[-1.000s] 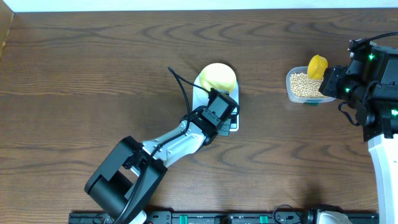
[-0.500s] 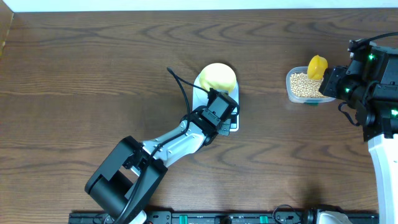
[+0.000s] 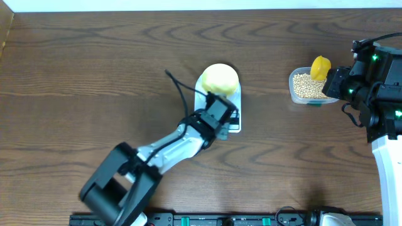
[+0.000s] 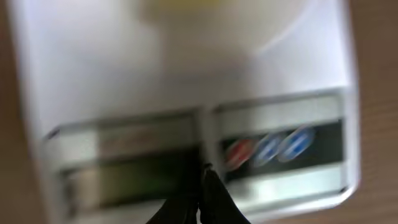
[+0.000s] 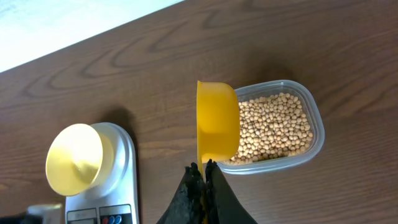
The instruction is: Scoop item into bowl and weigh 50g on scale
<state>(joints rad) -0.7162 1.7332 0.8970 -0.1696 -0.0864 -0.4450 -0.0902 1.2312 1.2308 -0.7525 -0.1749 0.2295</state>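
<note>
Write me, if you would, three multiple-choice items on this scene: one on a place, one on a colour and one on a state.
1. Where does the bowl stand?
A. on the scale
B. on the floor
C. on a shelf

2. What colour is the scoop?
A. blue
B. yellow
C. red

3. What state is the bowl in?
A. empty
B. filled to the rim
C. turned upside down

Answers:
1 A: the right wrist view shows it resting on the scale's round platform.
2 B: the scoop is bright yellow.
3 A: its opening faces up and its inside shows bare.
</note>
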